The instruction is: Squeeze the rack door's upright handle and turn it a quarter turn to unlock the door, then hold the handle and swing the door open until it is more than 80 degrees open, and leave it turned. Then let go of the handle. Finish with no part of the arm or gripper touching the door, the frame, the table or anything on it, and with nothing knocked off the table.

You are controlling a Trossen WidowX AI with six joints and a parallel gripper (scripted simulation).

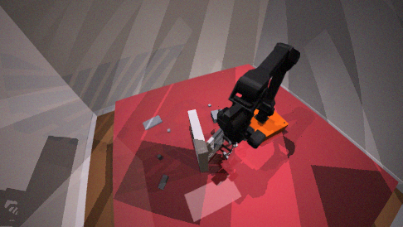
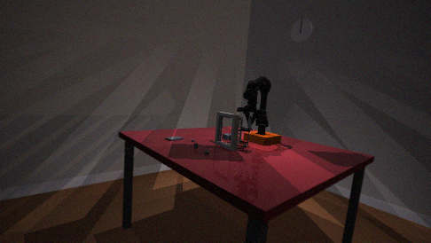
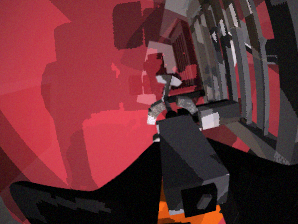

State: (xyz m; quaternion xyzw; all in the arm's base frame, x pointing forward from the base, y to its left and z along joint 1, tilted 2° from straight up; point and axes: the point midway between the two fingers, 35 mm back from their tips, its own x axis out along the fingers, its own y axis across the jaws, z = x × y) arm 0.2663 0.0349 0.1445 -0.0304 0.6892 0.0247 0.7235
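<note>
The pale rack frame (image 1: 196,128) (image 2: 219,129) stands upright on the red table (image 1: 257,182) (image 2: 293,170). Its opening shows through in the exterior view. The barred door (image 1: 214,139) (image 3: 243,65) is swung out from the frame toward the arm's side; its exact angle is hard to read. My gripper (image 1: 226,146) (image 3: 180,147) is shut on the door's handle (image 3: 168,91), beside the door's bars in the wrist view. The fingers hide much of the handle, and how far it is turned cannot be told.
The orange base (image 1: 275,125) (image 2: 263,138) is behind the gripper. A grey block (image 1: 215,115) lies near the frame on the arm's side. Beyond the frame are a flat grey plate (image 1: 152,123) (image 2: 174,138), a dark block (image 1: 163,181) and small cubes (image 1: 159,156) (image 1: 168,130).
</note>
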